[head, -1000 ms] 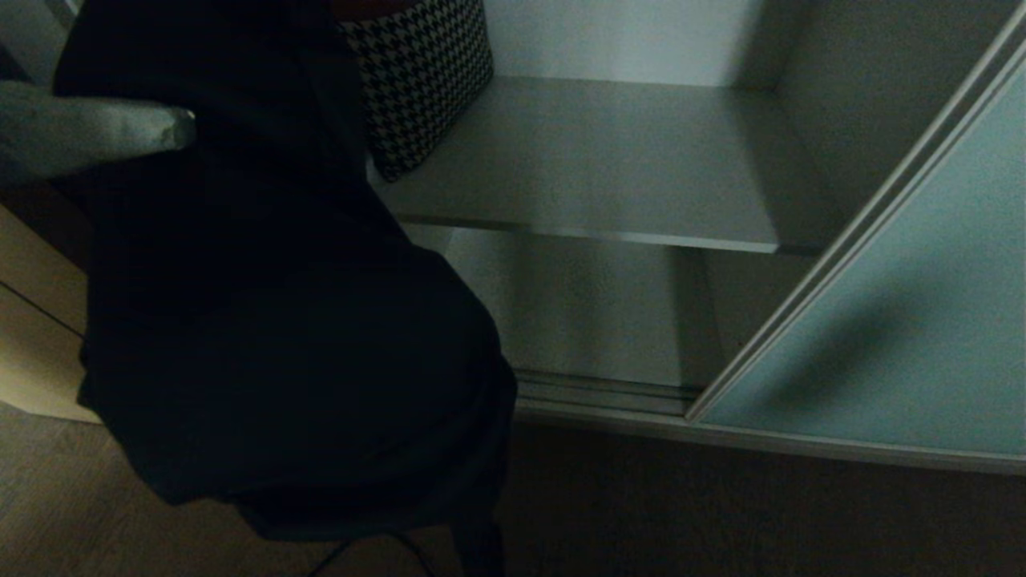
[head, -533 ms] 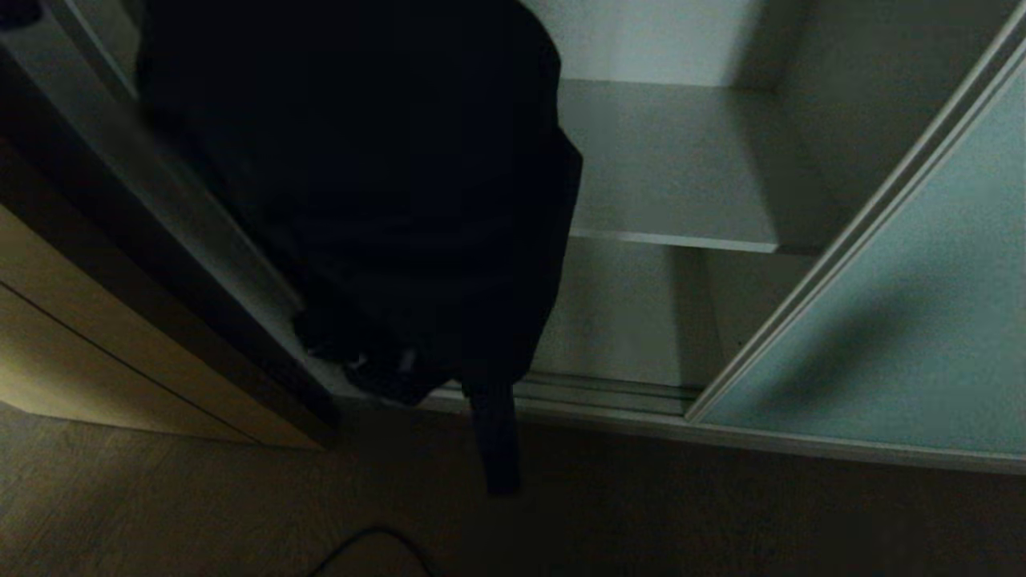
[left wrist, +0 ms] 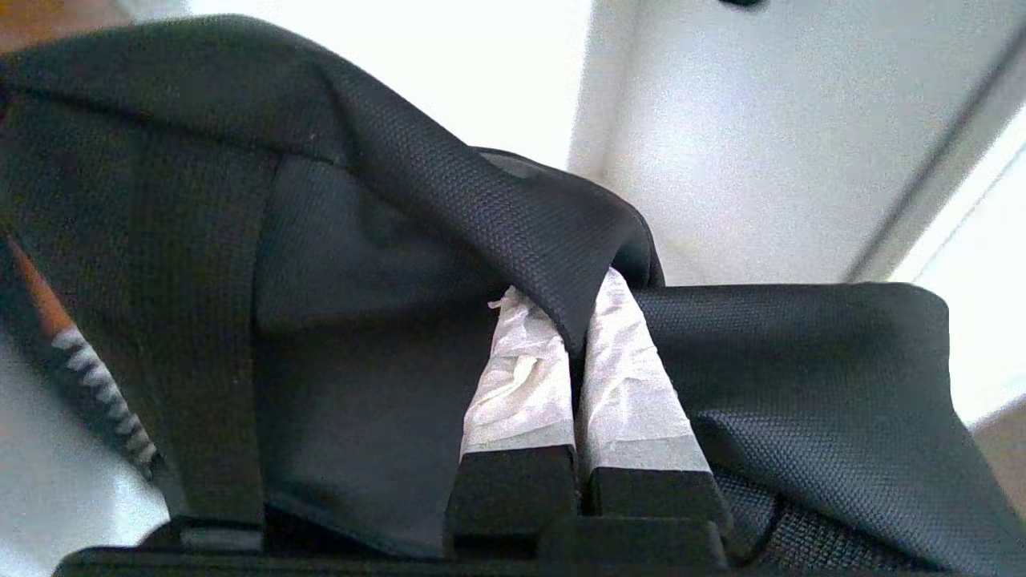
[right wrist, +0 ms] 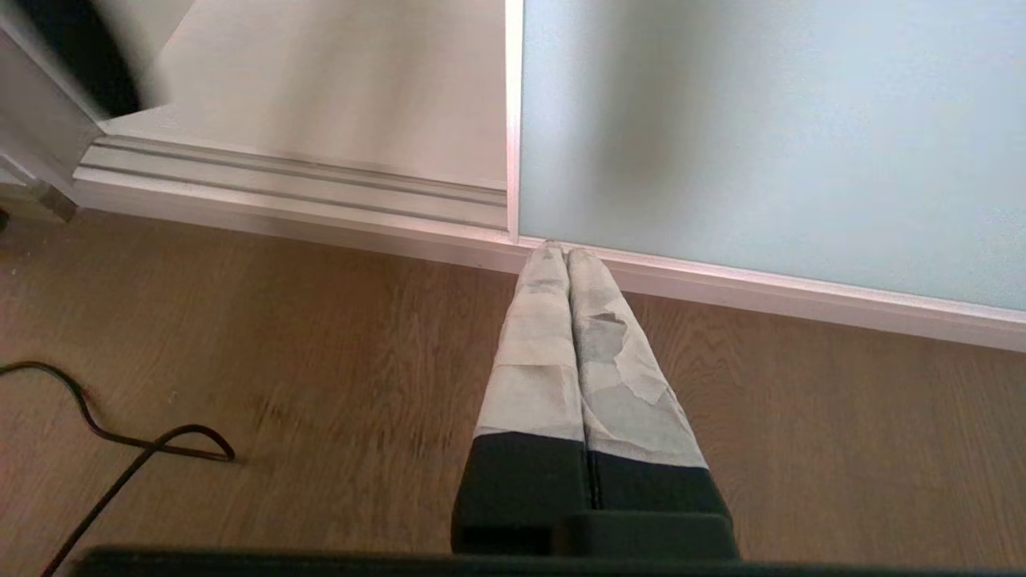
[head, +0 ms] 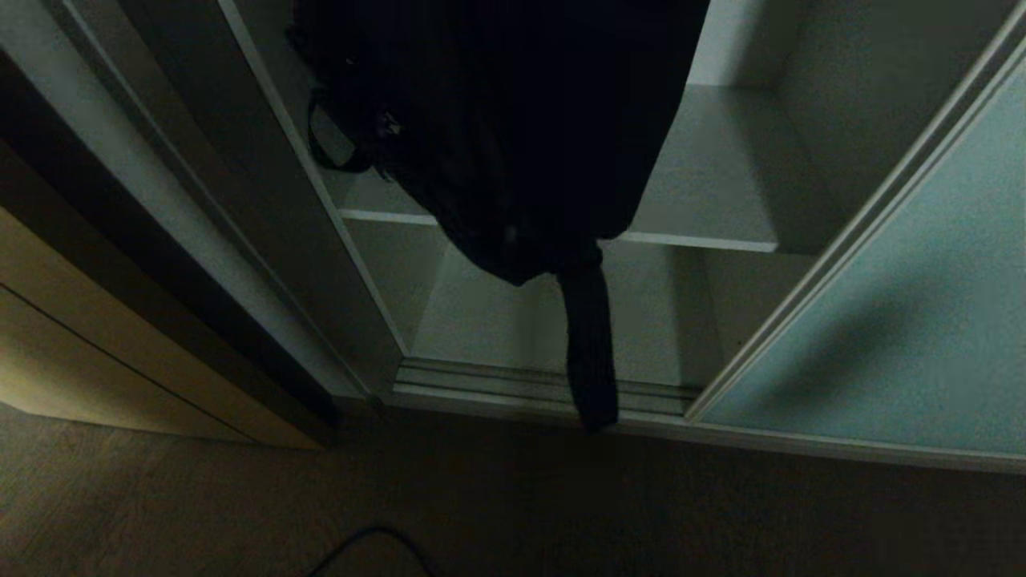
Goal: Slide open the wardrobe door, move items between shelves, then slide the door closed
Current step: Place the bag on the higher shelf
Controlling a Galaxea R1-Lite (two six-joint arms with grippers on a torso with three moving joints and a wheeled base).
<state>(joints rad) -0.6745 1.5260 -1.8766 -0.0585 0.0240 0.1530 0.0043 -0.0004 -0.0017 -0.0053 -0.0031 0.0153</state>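
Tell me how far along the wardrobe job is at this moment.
Done: the sliding wardrobe door stands open. In hand: the left gripper is shut on the black bag, hanging in front of the shelf. Left: set it down, close the door. The right gripper is shut, parked by the door's bottom rail.

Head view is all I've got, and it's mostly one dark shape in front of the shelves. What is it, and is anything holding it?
Observer: It's a black bag. The left gripper is shut on a fold of its fabric, seen from the left wrist.
Operator: Where's the right gripper?
Observer: The right gripper is shut, empty, pointing at the bottom corner of the sliding door, above the wooden floor.
Operator: Anything on the floor?
Observer: A black cable loops across it, away from the gripper.
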